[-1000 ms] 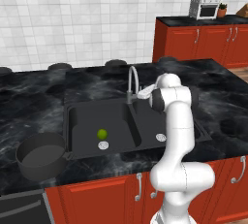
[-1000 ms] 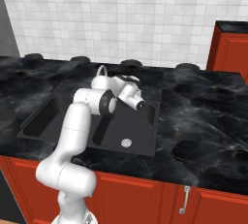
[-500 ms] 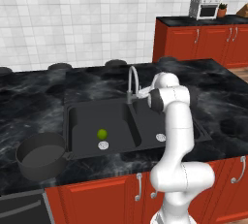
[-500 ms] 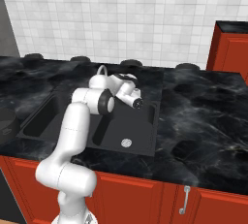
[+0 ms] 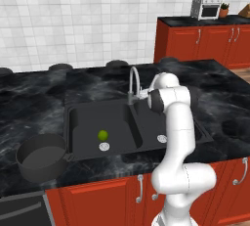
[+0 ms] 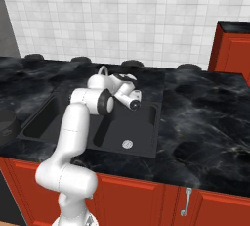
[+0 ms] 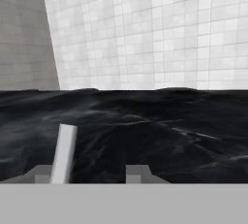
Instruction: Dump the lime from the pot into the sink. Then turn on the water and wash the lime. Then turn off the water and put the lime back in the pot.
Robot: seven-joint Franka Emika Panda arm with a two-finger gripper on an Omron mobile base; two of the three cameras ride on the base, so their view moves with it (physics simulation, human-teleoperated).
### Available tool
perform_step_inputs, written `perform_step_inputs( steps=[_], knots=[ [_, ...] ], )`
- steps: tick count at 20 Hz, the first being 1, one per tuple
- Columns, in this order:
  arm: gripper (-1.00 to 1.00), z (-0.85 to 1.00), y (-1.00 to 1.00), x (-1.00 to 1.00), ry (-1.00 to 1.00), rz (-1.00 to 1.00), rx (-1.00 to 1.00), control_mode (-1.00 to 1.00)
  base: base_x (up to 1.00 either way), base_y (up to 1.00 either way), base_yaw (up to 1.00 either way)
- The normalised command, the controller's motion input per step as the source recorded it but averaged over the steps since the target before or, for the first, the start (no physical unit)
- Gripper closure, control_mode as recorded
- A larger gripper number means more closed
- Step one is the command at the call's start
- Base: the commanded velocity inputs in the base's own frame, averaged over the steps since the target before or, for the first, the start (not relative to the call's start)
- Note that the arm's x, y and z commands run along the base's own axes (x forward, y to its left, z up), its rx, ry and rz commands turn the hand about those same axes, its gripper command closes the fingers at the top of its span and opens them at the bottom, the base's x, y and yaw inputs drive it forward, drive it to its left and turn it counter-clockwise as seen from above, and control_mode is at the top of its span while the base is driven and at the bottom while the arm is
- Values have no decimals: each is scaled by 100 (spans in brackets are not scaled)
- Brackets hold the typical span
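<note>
The hand is seen at the base of the faucet, behind the divider between the two sink basins, with the arm bent sharply down toward it. In the hand view two small grey fingertips rise at the bottom edge, set apart, with a pale upright bar, probably the faucet handle, standing at the left one; whether the bar is gripped cannot be told, nor how far the hand is open. Beyond the fingertips, dark marbled counter runs to a white tiled wall.

The faucet is curved like a gooseneck, its spout arching forward and down toward the sink. The sink is black and rectangular, its long axis running left to right along the counter, with a round silver drain in each basin.

The lime is seen in the left basin, lying just behind that basin's drain and close to it. It is round, so no long axis or pointing direction can be made out. The right basin holds nothing but its drain.

The pot stands upright on the counter to the left of the sink's front corner, well apart from the lime, its wide mouth facing up and its dark interior empty
</note>
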Motion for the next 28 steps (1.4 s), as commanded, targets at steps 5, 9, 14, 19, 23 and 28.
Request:
perform_step_inputs(
  steps=[5, 9, 14, 19, 23, 28],
  knots=[
    [100, -5, -69, 1, 1, -12, 0, -100, 0, 0, 0],
    [100, -1, -85, 2, 2, -12, 0, -100, 0, 0, 0],
    [100, 0, -99, 0, 3, -11, 0, -100, 0, 0, 0],
    [100, 0, -100, 0, 4, -9, 0, -100, 0, 0, 0],
    [100, 0, -100, 0, 5, -7, 0, -100, 0, 0, 0],
    [100, 0, -100, 0, 5, -7, 0, -100, 0, 0, 0]
  ],
)
